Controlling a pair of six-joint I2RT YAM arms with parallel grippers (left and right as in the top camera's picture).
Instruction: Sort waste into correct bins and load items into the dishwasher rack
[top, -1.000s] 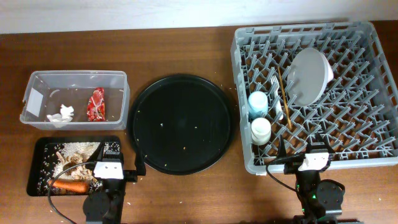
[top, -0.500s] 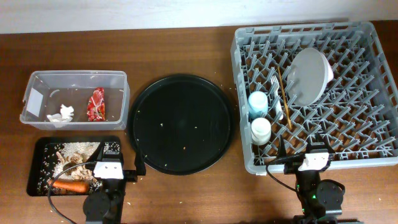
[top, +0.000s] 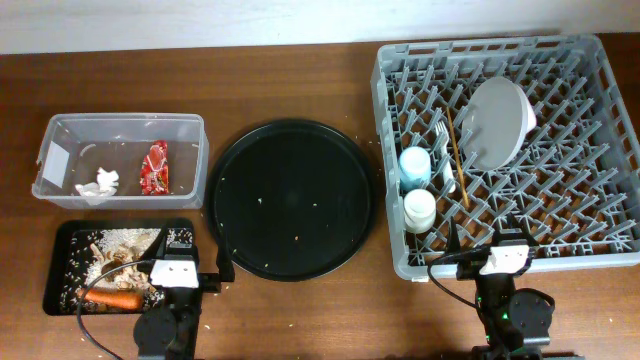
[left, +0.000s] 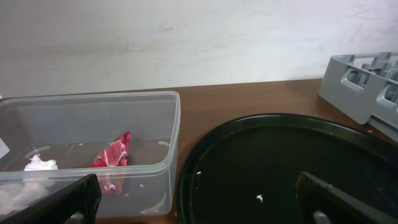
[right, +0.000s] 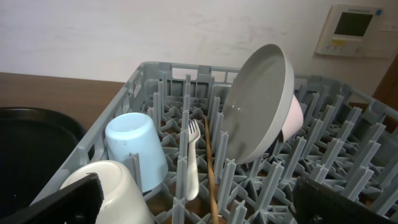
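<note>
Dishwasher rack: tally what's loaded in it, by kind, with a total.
Cups: 2 (light blue cup, cream cup)
Plate: 1
Bowl: 1
Fork: 1
Wooden stick: 1
Total: 6

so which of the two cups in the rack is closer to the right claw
The cream cup, by the near-left corner of the dishwasher rack. The light blue cup stands just behind it, farther back along the same left edge.
</note>
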